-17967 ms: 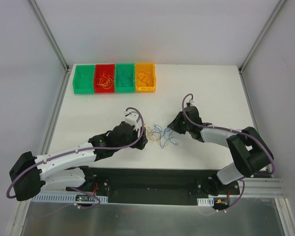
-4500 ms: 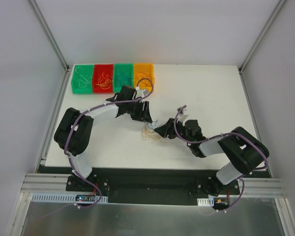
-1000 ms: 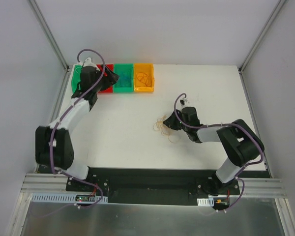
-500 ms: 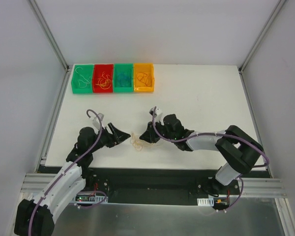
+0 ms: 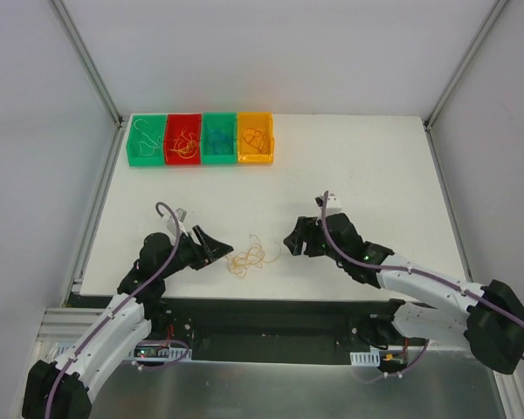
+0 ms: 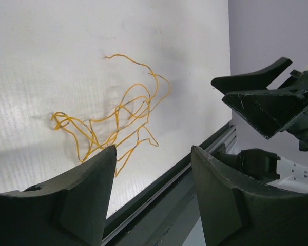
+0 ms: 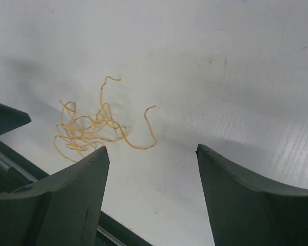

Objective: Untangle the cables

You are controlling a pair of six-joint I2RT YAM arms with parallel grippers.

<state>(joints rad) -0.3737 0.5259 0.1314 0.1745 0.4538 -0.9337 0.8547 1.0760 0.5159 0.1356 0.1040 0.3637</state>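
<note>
The cables [image 5: 247,259] lie as one small loose tangle on the white table [image 5: 375,166], close to its near edge and between the two tools. They are very thin, springy yellow-orange wires. Several are looped over one another in the middle of the clump. A few free ends curl out from it, one towards the far side of the table. From the wrist cameras those ends look yellow-orange like the rest. The strands rest flat on the surface, and none is lifted.

The table top is matt, and up close it shows a faint ribbed grain. A black metal rail [image 6: 164,179] runs along its near edge.

The left tool [image 5: 217,247] is low over the table just beside the tangle. Its two dark, wedge-shaped plastic fingers [image 6: 82,195] are spread wide, with nothing between them. Neither finger touches a strand. The right tool [image 5: 291,243] faces it from the other side, near the clump but apart from it. Its fingers [image 7: 246,200] are likewise spread wide and hold nothing.

At the far left of the table four small glossy plastic bins stand touching in a row. In order they are the green bin [image 5: 133,155], red bin [image 5: 168,157], teal bin [image 5: 205,157] and orange bin [image 5: 271,153]. Each holds a few sorted wires [image 5: 183,141] in thin curls. They are pale in the green bin, yellow in the red, bluish in the teal and orange in the orange.
</note>
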